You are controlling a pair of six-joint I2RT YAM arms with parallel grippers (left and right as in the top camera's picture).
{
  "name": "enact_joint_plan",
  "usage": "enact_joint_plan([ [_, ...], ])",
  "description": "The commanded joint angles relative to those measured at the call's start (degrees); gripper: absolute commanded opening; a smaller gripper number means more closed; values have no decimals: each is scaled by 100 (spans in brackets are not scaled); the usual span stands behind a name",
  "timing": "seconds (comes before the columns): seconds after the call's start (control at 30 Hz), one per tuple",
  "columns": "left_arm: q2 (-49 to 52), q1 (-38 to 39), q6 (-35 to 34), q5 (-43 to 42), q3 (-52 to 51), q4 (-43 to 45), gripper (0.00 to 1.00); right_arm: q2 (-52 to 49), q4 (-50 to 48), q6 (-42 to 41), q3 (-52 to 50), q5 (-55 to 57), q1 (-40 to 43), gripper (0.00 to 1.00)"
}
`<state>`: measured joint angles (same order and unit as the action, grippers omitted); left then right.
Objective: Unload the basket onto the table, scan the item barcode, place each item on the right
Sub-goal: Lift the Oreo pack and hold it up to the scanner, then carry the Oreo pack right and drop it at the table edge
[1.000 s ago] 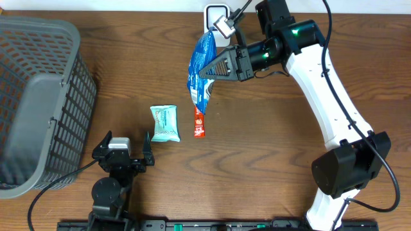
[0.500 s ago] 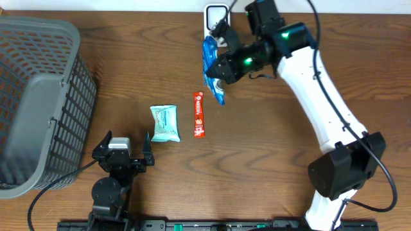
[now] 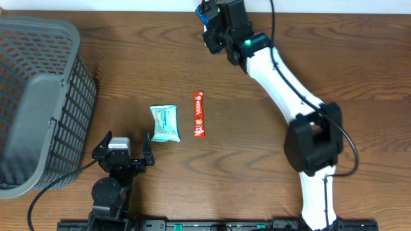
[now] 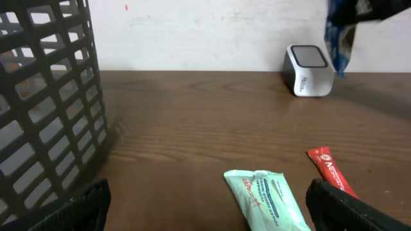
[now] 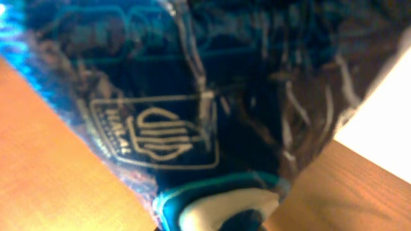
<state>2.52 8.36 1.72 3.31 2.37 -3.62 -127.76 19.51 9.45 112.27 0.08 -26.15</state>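
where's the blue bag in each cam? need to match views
Overhead: blue bag at the top edge, centre, mostly hidden by the right arm.
Left wrist: bag at top right, hanging just right of the white scanner.
Right wrist: bag fills most of the frame, close up.
Shared landmark: red stick packet, in overhead and left wrist; right wrist doesn't show it.

a: what's on the wooden table [image 3: 257,160]?
b: a grey basket [image 3: 38,96] at the left, a green packet [image 3: 164,122] just beside a red stick packet [image 3: 199,115] mid-table, a small scanner [image 4: 309,69] at the far edge.
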Motion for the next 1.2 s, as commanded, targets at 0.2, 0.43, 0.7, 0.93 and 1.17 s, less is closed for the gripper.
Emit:
enact_joint_plan([
  [0.2,0,-4,-7,28,-184,-76,98,-944,-1399,1281,660,960,33,1],
  [0.43,0,-4,-7,26,-184,-76,98,-1672,-1296,1952,1725,1298,-7,1],
  [0.7,0,-4,-7,26,-184,-76,98,-2055,-1130,2393,1899,1733,-96,1],
  [0.93,0,-4,-7,28,-184,-76,98,-2050,-800,2330,2002,1873,-144,1],
  [1.17,0,-4,-7,28,-184,-76,98,-1788,1283,1552,3110,2026,-4,1],
])
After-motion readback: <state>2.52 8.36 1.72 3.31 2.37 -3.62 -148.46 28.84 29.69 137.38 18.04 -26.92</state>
